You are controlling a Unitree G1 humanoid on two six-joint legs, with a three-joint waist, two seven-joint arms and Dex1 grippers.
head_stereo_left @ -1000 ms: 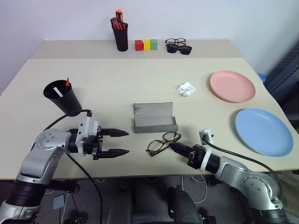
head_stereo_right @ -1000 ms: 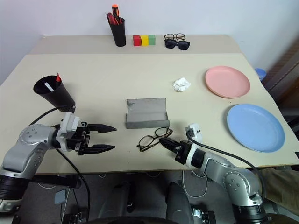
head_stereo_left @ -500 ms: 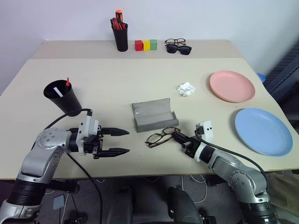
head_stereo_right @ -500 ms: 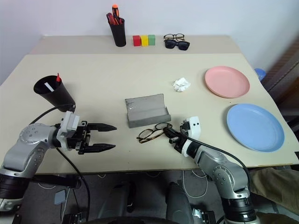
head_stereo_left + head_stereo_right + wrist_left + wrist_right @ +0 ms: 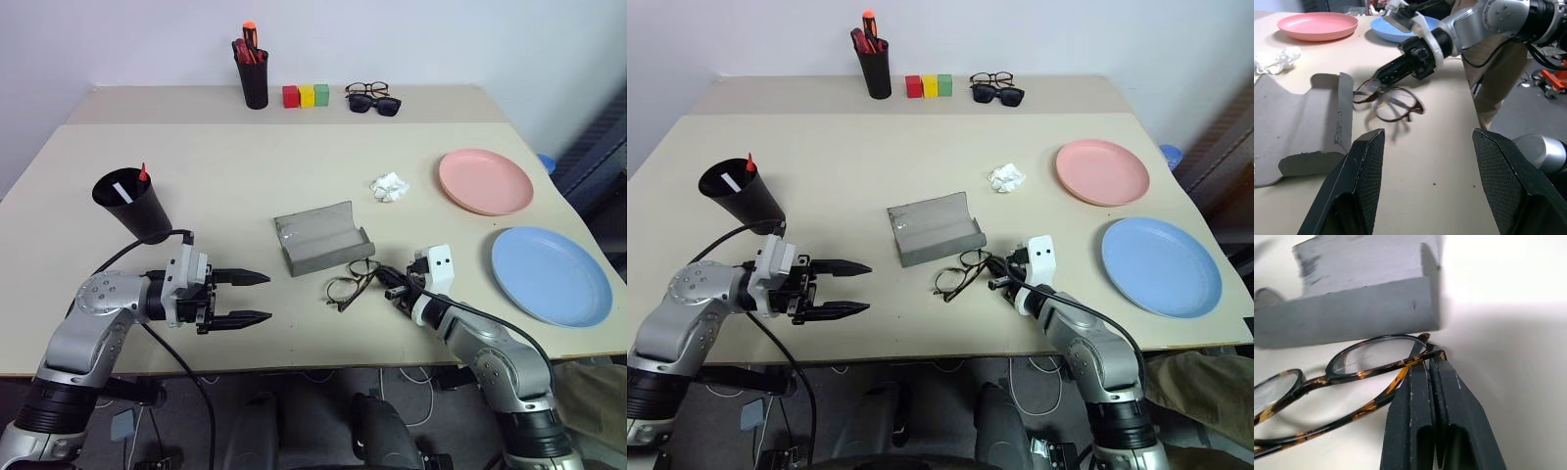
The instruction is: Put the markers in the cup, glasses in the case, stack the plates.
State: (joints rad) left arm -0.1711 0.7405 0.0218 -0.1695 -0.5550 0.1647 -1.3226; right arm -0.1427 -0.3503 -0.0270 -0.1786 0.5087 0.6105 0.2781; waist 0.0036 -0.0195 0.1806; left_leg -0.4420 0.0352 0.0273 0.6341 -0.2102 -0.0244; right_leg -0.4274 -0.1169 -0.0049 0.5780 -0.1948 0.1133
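Right pincer clamps glasses beside case.

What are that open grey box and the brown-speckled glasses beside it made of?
The open grey rectangular case looks like matte felt or felted card: fuzzy surface, ragged edges. The tortoiseshell-rimmed glasses look like glossy plastic, mottled amber and dark, with clear lenses; acetate perhaps, hard to confirm.

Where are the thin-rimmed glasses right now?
In the head views the glasses lie on the table just in front of the open grey case, toward the robot's right. The shut right pincer grips them at one end.
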